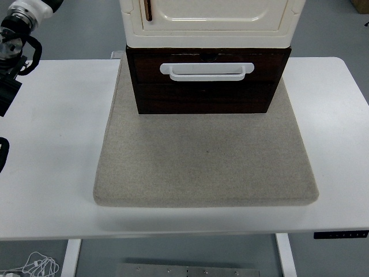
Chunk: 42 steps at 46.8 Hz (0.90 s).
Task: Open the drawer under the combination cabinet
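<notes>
The cream combination cabinet (207,23) stands at the back of a grey mat (202,164). Beneath it sits the dark brown drawer (202,95), its front facing me, with a white bar handle (206,71) across the upper part. The drawer front lines up with the cabinet's base and no gap shows. My left arm (14,43) is at the far upper left corner, well away from the drawer; its hand runs past the top edge of the picture. The right arm is out of sight.
The mat lies on a white table (52,127), whose near edge crosses the bottom of the picture. A black cable loop (2,151) shows at the left edge. Table legs and white cords (37,266) are visible on the floor below.
</notes>
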{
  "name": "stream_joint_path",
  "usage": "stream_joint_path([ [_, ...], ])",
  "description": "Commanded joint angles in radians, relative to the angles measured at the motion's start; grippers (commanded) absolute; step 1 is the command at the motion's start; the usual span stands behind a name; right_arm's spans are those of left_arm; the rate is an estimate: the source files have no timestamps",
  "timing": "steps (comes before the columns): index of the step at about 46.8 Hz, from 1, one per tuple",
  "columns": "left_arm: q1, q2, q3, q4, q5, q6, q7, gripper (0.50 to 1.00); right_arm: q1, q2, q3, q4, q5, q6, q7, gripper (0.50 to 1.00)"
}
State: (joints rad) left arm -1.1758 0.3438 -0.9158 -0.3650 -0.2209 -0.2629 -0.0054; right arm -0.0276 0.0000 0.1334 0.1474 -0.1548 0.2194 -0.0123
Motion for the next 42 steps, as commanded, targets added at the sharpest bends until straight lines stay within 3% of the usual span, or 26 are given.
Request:
stream_joint_path([
  [1,-0.021,0.017,0.0,-0.008,0.037,0.001,-0.002,1.0,0.0,0.0,0.0,0.0,0.0,0.0,0.0,0.926],
  [12,-0.093,0.132,0.0,-0.098,0.067,0.014,-0.007,1.0,0.0,0.0,0.0,0.0,0.0,0.0,0.0,0.926],
  [23,-0.218,0.293,0.005,-0.189,0.069,0.028,-0.005,1.0,0.0,0.0,0.0,0.0,0.0,0.0,0.0,0.926],
  [33,-0.363,0.423,0.178,-0.353,0.066,0.03,-0.008,1.0,0.0,0.0,0.0,0.0,0.0,0.0,0.0,0.926],
  [42,-0.453,0.431,0.206,-0.422,0.08,0.028,-0.007,1.0,0.0,0.0,0.0,0.0,0.0,0.0,0.0,0.926],
])
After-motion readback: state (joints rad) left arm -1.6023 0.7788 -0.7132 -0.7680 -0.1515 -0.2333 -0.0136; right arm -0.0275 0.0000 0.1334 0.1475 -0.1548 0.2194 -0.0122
